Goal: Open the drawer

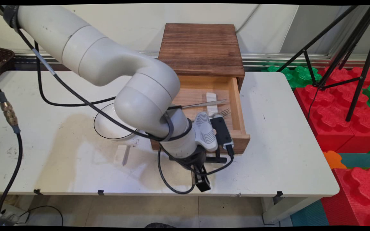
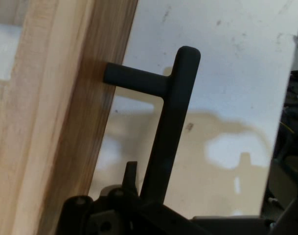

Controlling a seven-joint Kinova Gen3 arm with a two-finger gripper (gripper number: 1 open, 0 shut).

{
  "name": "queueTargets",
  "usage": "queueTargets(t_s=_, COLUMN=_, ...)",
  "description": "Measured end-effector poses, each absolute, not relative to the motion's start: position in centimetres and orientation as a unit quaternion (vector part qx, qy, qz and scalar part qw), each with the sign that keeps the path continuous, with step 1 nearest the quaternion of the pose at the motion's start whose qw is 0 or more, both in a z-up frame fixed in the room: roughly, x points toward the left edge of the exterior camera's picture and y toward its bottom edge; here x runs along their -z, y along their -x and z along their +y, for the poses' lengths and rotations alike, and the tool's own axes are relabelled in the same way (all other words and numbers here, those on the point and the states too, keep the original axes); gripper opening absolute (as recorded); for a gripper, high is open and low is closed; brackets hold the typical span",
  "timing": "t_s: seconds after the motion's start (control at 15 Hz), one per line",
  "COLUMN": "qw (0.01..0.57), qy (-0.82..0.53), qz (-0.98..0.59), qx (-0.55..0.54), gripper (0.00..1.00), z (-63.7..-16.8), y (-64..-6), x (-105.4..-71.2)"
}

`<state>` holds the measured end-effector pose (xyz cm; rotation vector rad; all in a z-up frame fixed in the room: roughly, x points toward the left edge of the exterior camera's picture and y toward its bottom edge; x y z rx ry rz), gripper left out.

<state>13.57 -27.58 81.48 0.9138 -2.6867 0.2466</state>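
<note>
Black two-finger gripper (image 1: 202, 179) at black bar handle (image 2: 171, 127) of pulled-out light wooden drawer (image 1: 233, 106).
Handle bar running up from the linkage in hand view; grip state: cannot tell. Drawer open under dark-brown wooden box top (image 1: 201, 48), holding metal knife (image 1: 204, 104) and fork (image 1: 222, 112). Left of drawer: white bowl (image 1: 108, 128); near it, small white-handled utensil (image 1: 123, 154) on white table (image 1: 284, 144).
</note>
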Motion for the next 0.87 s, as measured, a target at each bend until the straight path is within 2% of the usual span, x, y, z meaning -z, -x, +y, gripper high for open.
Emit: queueTargets(t_s=0.87, qw=0.146, qy=-0.318, qz=-0.934, qx=-0.076, gripper=1.00, z=-25.2, y=-12.7, x=-81.4)
